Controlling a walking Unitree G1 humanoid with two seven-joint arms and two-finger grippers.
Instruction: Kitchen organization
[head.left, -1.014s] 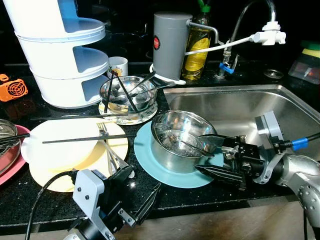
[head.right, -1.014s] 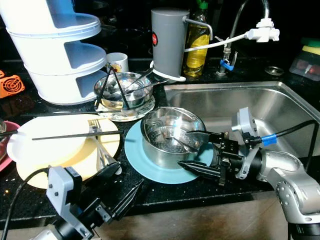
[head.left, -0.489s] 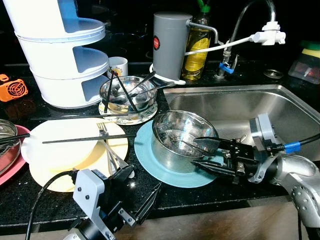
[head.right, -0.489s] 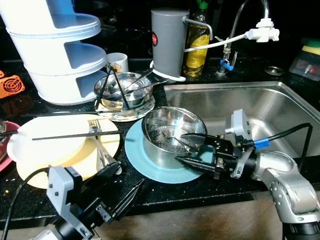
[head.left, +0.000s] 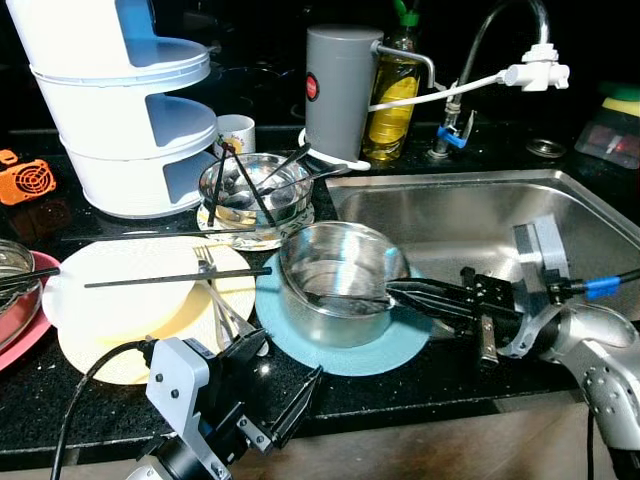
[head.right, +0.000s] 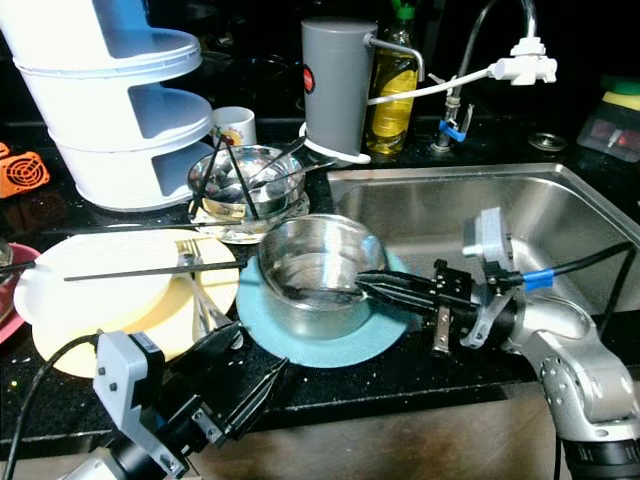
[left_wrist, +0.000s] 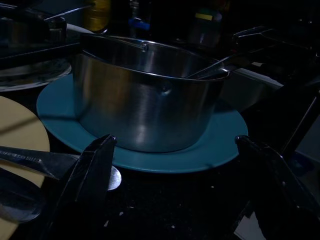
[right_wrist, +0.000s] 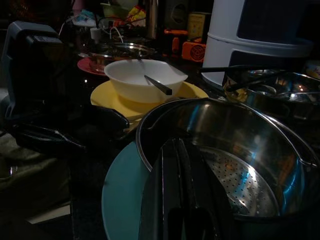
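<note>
Right gripper's closed fingers reaching over the rim of a steel pot (head.left: 335, 280)

The round, polished pot with its perforated insert sits on a teal plate (head.left: 345, 350) on the glossy black surface (head.left: 420, 385); the closed fingers reach over its near rim. The left gripper (head.left: 285, 385) hangs low, fingers spread apart.

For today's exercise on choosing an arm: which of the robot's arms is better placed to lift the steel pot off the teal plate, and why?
Right. The right gripper is already at the steel pot's rim, fingers closed together reaching inside. The left gripper hangs open above the counter, short of the teal plate.
</note>
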